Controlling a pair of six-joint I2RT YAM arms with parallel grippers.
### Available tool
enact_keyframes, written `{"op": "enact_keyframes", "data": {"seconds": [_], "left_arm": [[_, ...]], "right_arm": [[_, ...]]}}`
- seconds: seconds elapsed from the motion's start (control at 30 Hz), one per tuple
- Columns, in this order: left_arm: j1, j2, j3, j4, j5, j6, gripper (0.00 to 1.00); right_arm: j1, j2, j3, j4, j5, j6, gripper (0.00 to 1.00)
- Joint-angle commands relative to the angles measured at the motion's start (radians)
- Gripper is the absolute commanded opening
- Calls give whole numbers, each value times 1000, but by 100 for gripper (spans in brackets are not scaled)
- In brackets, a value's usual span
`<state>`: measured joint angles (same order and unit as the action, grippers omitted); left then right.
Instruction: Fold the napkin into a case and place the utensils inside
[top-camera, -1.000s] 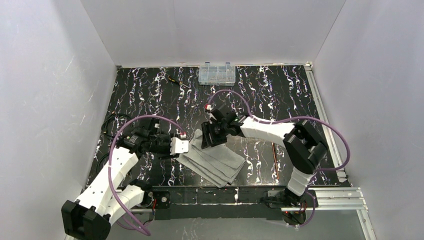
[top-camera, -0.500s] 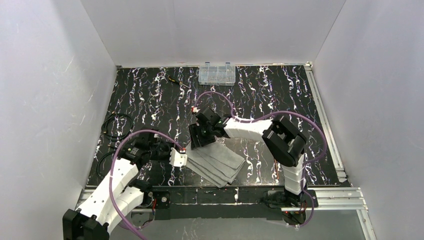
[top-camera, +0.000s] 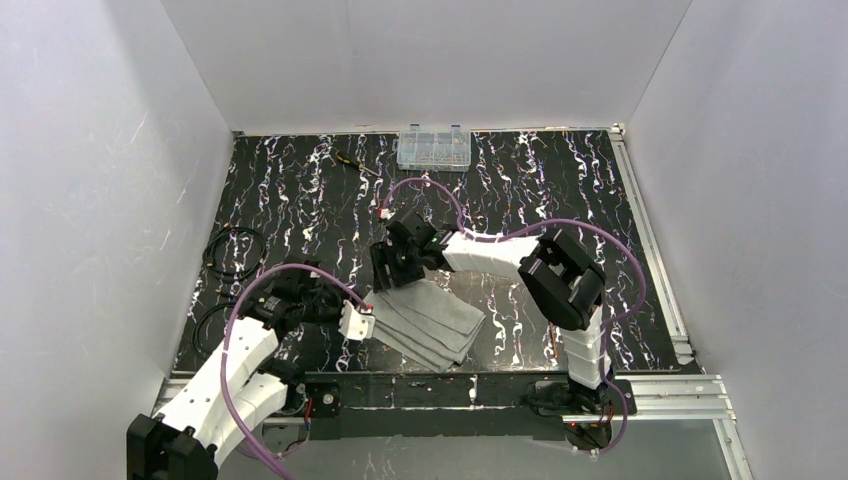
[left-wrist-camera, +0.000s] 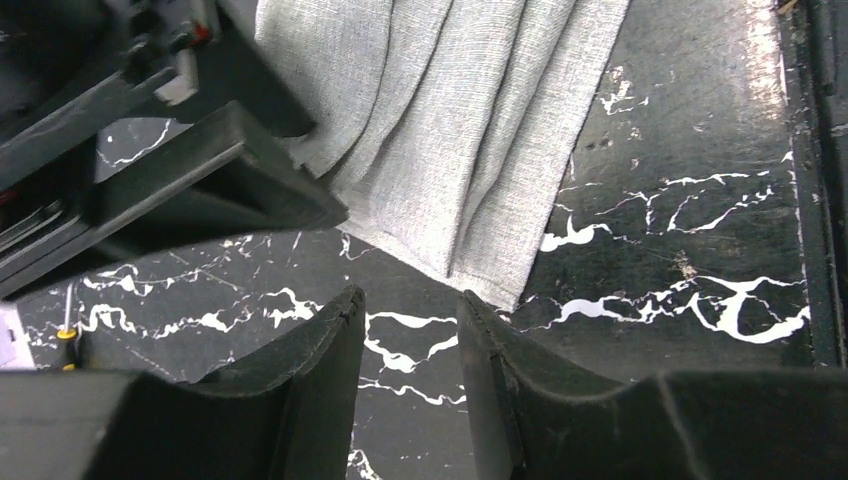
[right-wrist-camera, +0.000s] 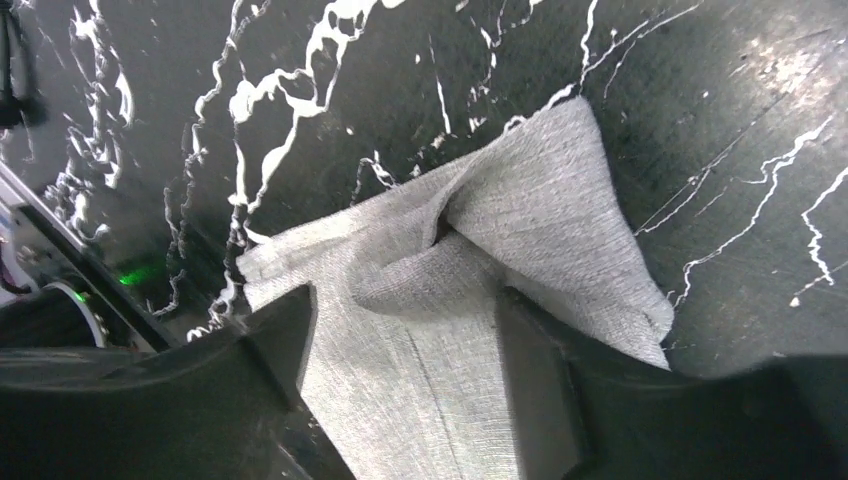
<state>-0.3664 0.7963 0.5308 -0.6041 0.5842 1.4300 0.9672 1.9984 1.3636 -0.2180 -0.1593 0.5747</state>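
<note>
The napkin (top-camera: 432, 322) lies as a narrow, layered light-grey case near the table's front middle. My right gripper (top-camera: 386, 278) is open over its far left end; in the right wrist view the fingers (right-wrist-camera: 403, 298) stand astride the cloth (right-wrist-camera: 540, 190), whose end is rumpled and lifted. My left gripper (top-camera: 361, 322) is just off the case's left corner, open by a narrow gap and empty (left-wrist-camera: 408, 300), with the cloth's corner (left-wrist-camera: 470, 130) ahead of it. The right gripper's dark fingers (left-wrist-camera: 210, 170) show there too. A thin copper-brown utensil (top-camera: 551, 338) peeks out beside the right arm.
A clear plastic compartment box (top-camera: 433, 147) and a small screwdriver (top-camera: 355, 163) sit at the back. A black cable coil (top-camera: 230, 252) lies at the left. A metal rail (top-camera: 640, 395) runs along the front edge. White walls enclose the table.
My right gripper has slid left along the case's far end. My left gripper has drawn back toward the near edge, off the cloth's left corner.
</note>
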Motion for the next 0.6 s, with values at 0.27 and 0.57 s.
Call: {"op": "enact_keyframes", "data": {"seconds": [0.27, 0.57], "left_arm": [[-41, 105, -43, 19, 31, 193, 40], [-67, 178, -107, 169, -43, 327, 40]], "right_arm": [[-207, -444, -419, 263, -151, 67, 99], [-168, -699, -521, -5, 47, -161, 99]]}}
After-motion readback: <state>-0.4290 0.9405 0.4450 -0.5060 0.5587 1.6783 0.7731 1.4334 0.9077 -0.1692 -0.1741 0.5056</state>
